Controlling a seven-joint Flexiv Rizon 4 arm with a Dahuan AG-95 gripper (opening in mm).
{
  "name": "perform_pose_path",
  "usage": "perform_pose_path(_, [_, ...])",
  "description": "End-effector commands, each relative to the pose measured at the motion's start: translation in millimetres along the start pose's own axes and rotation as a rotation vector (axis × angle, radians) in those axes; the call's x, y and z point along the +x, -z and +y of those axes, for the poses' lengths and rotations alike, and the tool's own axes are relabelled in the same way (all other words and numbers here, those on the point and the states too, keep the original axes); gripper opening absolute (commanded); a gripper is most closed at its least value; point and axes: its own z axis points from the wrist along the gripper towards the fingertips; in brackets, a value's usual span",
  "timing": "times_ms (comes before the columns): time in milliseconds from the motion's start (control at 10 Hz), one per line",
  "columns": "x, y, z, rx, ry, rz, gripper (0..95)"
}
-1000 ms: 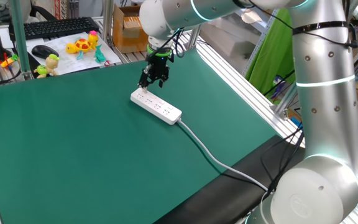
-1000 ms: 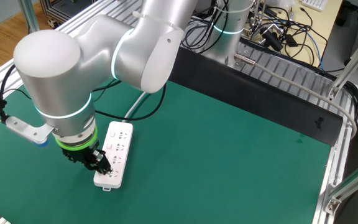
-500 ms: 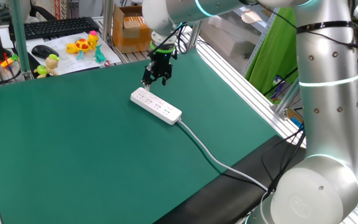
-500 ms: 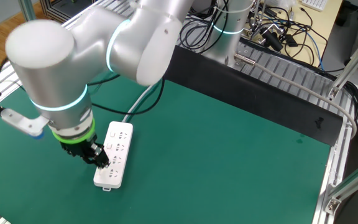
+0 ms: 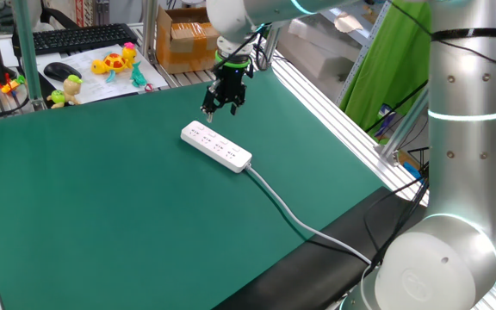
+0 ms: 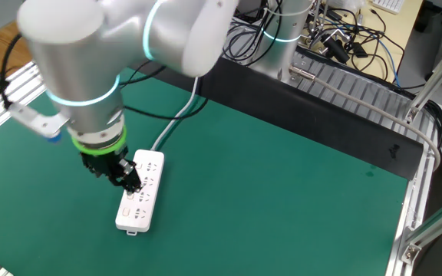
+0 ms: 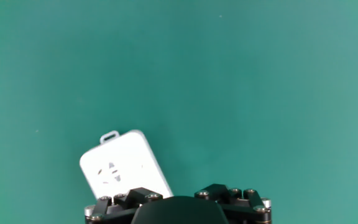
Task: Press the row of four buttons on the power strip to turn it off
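The white power strip (image 5: pixel 216 146) lies flat on the green mat, its pale grey cable (image 5: pixel 295 217) trailing toward the near right. The four buttons are small but can be made out on the white body. My gripper (image 5: pixel 220 107) hangs a little above the strip's far end, the one away from the cable, and touches nothing. Its dark fingers stand apart, open and empty. From the other side the gripper (image 6: pixel 123 175) hovers over the strip (image 6: pixel 141 201) and hides part of its middle. The hand view shows only the strip's rounded end (image 7: pixel 123 169) at the lower left.
A black keyboard (image 5: pixel 73 39), a mouse (image 5: pixel 61 71) and small toys (image 5: pixel 115 62) sit at the far left beyond the mat. A cardboard box (image 5: pixel 182 34) stands behind the gripper. Aluminium rails (image 5: pixel 334 116) border the mat on the right.
The gripper has lifted off the strip's far end and risen, drifting slightly back. The strip has not moved. The fingers kept the same spread.
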Motion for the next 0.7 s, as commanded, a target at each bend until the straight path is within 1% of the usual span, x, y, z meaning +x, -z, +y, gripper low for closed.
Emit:
perform_pose_path(100, [18.7, 23.4, 13.3, -0.002, -0.064, -0.068, 76.0])
perform_pose_path(200, [26.3, 30.8, 16.3, -0.01, -0.098, -0.088, 76.0])
perform_pose_path(300, [36.1, 38.8, 18.2, -0.015, -0.113, -0.101, 76.0])
perform_pose_path(400, [43.0, 44.2, 21.1, -0.02, -0.123, -0.101, 76.0])
perform_pose_path(500, [45.2, 46.1, 24.0, -0.024, -0.134, -0.101, 76.0])
perform_pose_path(600, [47.1, 47.6, 26.2, -0.024, -0.142, -0.109, 76.0])
perform_pose_path(700, [51.8, 51.2, 31.2, -0.019, -0.145, -0.128, 76.0])
